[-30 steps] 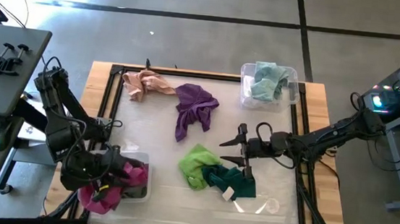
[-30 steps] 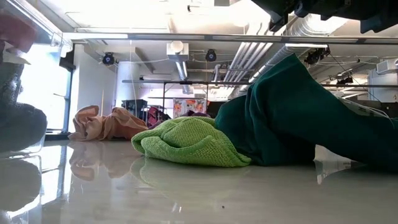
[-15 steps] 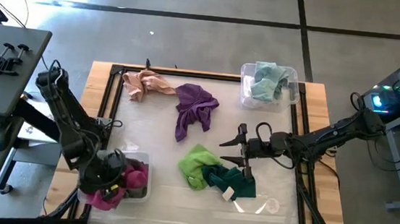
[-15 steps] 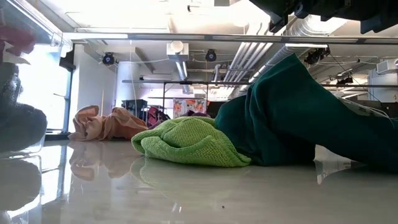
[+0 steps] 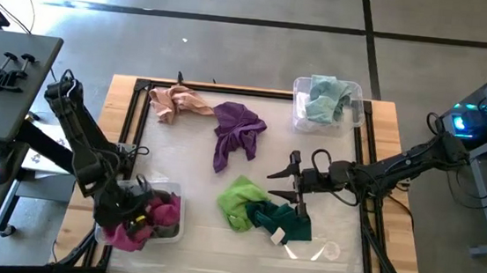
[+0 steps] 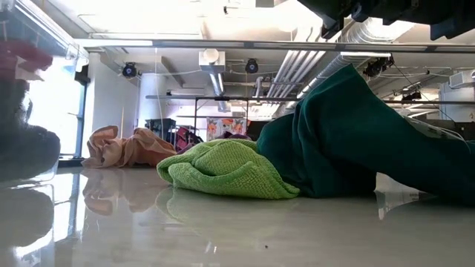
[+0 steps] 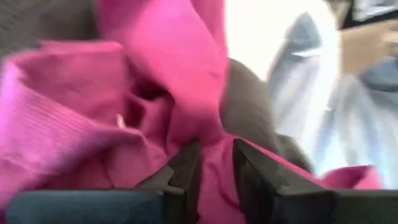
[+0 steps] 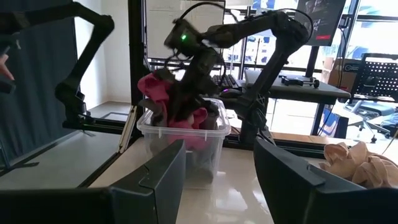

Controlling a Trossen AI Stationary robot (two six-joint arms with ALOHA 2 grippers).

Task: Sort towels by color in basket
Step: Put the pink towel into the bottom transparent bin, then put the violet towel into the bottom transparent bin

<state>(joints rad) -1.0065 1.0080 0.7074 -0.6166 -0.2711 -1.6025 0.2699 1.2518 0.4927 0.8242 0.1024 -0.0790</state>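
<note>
On the counter, the left hand sits at lower left, clenched on a magenta towel over a clear bin. The right hand hovers released, right of centre, above the green towels.

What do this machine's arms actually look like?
Two thin, dark, jointed arms with cables looped along them. Each ends in a gripper with two flat, dark, angular fingers: the left gripper, the right gripper. A small green light glows on the left arm in the right wrist view.
</note>
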